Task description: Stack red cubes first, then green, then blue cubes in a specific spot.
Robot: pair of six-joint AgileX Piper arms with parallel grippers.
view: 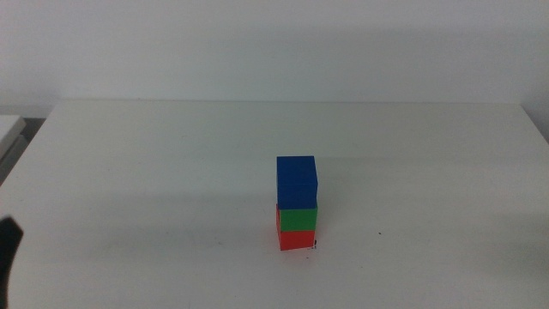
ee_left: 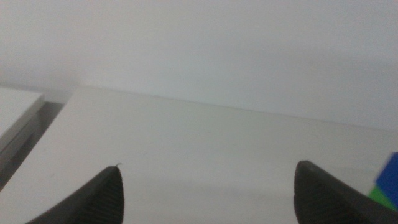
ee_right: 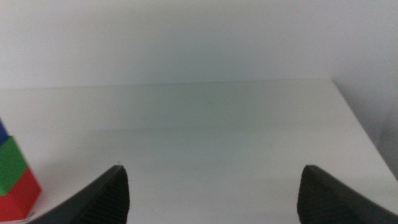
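Observation:
The three cubes stand in one upright stack right of the table's centre in the middle view: the red cube (view: 297, 239) on the tabletop, the green cube (view: 298, 219) on it, the blue cube (view: 297, 182) on top. A tiny black tick (view: 315, 246) of the specific spot shows at the red cube's lower right corner. My left gripper (ee_left: 209, 165) is open and holds nothing, well off to the stack's left; its view catches only slivers of the blue cube (ee_left: 390, 174) and green cube (ee_left: 382, 198). My right gripper (ee_right: 213, 167) is open, holds nothing, and sees the red cube (ee_right: 22, 194) and green cube (ee_right: 12, 163) at its edge.
A dark part of the left arm (view: 7, 253) shows at the middle view's lower left edge. A lone black speck (view: 378, 233) lies right of the stack. A white surface (view: 9, 129) sits past the table's left edge. The wall rises behind the table.

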